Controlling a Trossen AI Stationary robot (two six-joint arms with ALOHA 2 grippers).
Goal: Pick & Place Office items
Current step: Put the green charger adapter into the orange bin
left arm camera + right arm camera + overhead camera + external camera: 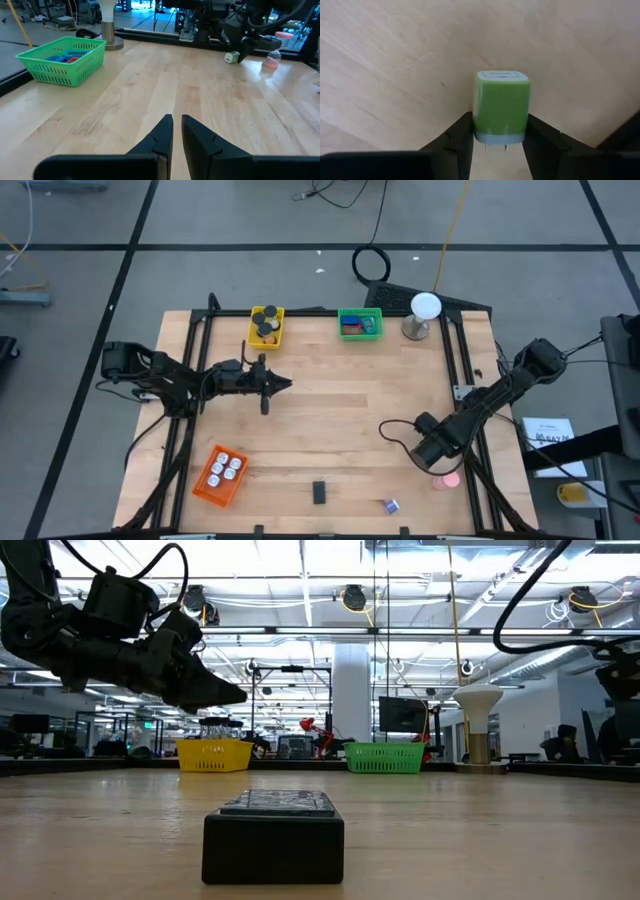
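No readable text, brand, no. or sign anywhere. White sheet (548,432) off the surface's right edge has dark print, too small to read. Black block (273,836) up front shows a textured top, no letters I can make out. Green piece (500,106) between the right jaws is plain, no marking. Room lights & screens behind carry nothing legible.
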